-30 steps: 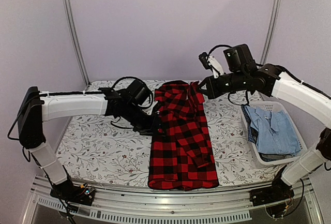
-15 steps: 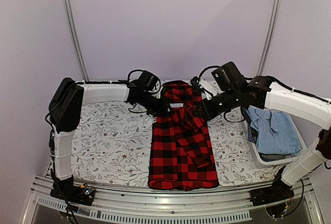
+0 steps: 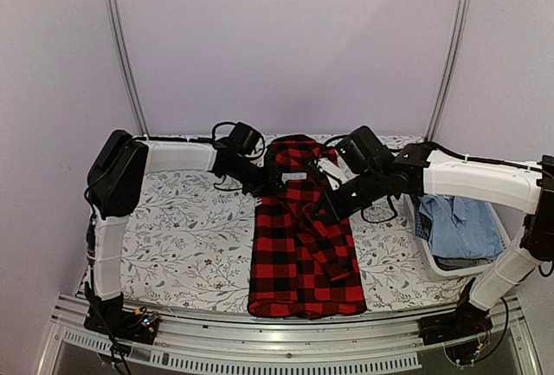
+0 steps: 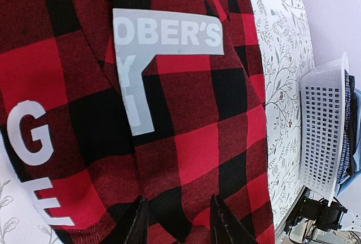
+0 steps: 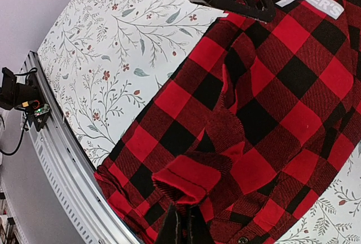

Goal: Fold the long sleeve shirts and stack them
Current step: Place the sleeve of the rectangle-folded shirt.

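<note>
Right wrist: shirt (image 5: 271,86) cuff in right tool (image 5: 181,222).

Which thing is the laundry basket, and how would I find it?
Start at the flower-patterned table and go to its right edge, past the red-and-black checked shirt in the middle. There sits a white perforated basket holding blue clothes, the only container and the only blue cloth there.

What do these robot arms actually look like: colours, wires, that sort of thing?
The left arm and right arm share white tubular links, bulky black joints and loose black cables. The left gripper and right gripper have slim black fingers.
</note>
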`<state>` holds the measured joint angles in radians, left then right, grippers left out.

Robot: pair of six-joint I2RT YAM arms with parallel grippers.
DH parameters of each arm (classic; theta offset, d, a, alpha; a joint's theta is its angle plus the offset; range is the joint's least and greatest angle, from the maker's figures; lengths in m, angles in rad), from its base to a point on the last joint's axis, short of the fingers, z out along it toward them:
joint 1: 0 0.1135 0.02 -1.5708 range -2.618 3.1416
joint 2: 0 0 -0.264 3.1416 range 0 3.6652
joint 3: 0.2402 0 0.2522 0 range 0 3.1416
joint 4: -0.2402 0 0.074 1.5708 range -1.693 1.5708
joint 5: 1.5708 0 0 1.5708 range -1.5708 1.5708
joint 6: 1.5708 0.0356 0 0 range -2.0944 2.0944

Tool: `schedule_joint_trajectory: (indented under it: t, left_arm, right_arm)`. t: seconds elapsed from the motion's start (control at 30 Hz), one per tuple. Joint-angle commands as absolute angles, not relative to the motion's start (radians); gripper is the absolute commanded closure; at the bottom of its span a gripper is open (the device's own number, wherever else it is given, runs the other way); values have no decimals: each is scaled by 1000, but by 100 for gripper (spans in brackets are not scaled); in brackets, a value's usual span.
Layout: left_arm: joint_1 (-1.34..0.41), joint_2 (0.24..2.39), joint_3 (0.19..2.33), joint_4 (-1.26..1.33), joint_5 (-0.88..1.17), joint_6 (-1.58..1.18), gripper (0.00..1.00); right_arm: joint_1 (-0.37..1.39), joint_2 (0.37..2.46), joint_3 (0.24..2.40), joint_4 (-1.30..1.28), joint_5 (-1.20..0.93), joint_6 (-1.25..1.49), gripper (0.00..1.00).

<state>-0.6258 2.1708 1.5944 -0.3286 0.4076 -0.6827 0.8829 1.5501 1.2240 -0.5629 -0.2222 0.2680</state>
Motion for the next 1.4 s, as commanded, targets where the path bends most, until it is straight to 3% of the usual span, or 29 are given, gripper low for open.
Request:
schedule_joint_trajectory:
  t: [0.0,0.7,0.8,1.1,1.37]
  left_arm:
    - [-612,2140,1575,-334,401,-680,61]
    - [-632,2228,1625,-339,412,-734,61]
    - [-634,2226,1622,-330,422,-743,67]
    - [-632,2200,1649,-343,412,-714,98]
    - [-624,2193,1674,-363,386,-675,100]
  right_arm:
    - [887,1555,1204,-512,-242,291,100]
    - [887,1560,1186,-505,-232,293,100]
    - [887,1559,1185,-503,-236,293,100]
    - [911,1577,1210,-503,-261,289,100]
    - [984,1657,1249,-476,-278,308,100]
